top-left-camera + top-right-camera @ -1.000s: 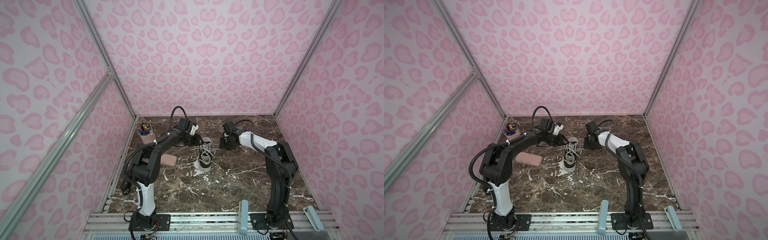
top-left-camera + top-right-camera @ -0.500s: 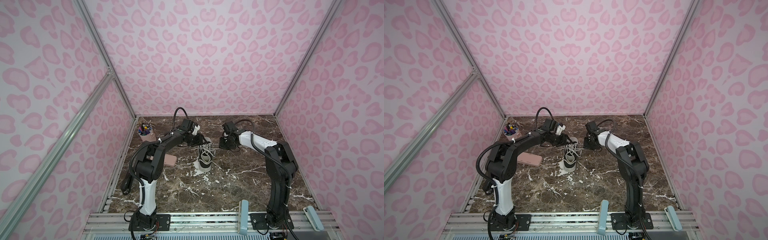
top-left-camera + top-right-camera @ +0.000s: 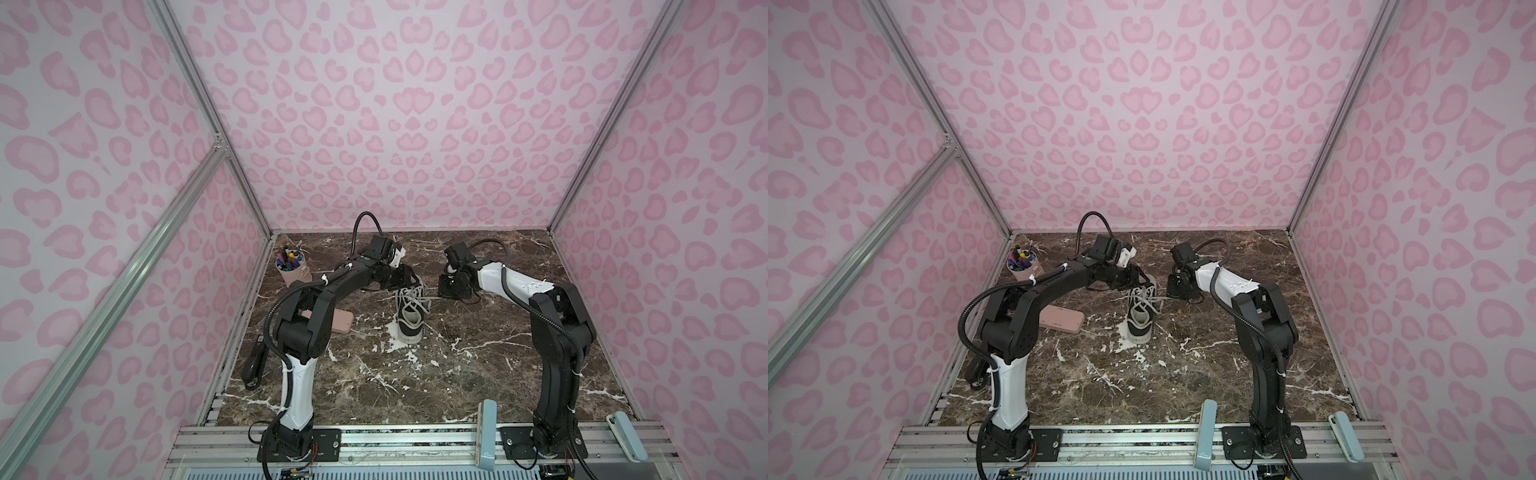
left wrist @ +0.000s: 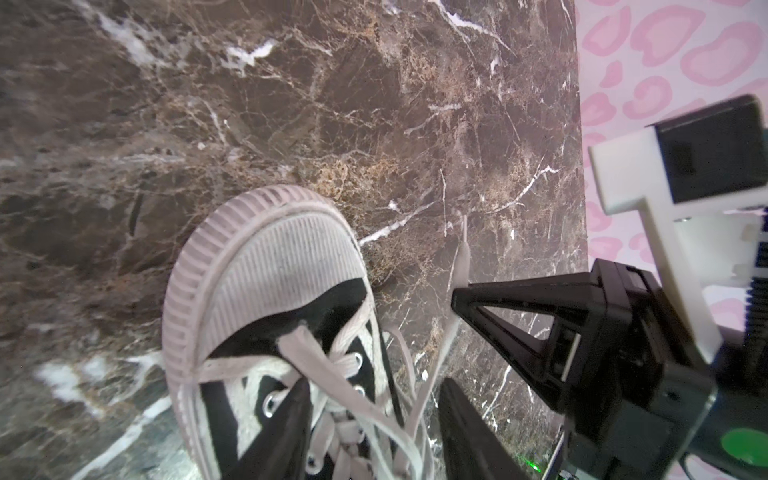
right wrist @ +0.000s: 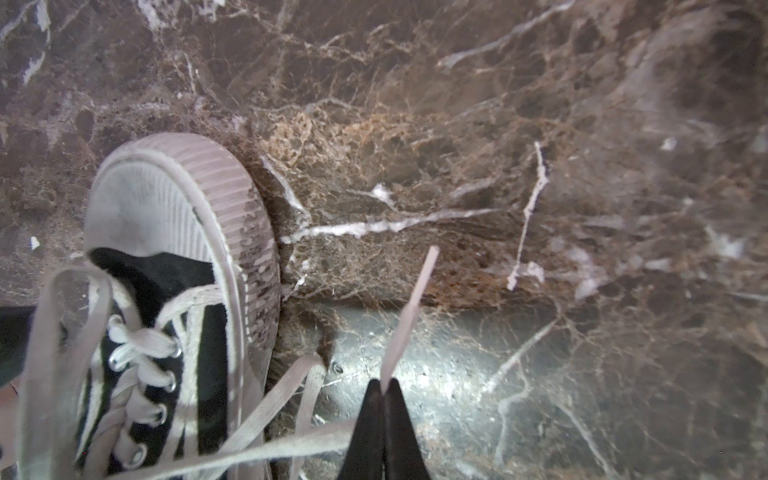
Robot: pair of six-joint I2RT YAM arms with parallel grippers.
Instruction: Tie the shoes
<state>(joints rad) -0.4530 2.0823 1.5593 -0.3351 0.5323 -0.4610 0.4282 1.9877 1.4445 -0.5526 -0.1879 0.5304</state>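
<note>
**A:** What's on the marble surface (image 3: 457,374)?

**B:** A black sneaker (image 3: 409,318), upright on its sole, a little back of centre, with its white toe toward the back wall. A pink case (image 3: 340,322) lies apart on its left.

**A:** And the hands?

**B:** The left hand (image 4: 376,384) is over the laced upper, fingers apart, with loose strands running between them. The right hand (image 5: 385,386) is just right of the shoe, fingers pressed together on a lace (image 5: 409,316) near its tip.
</note>
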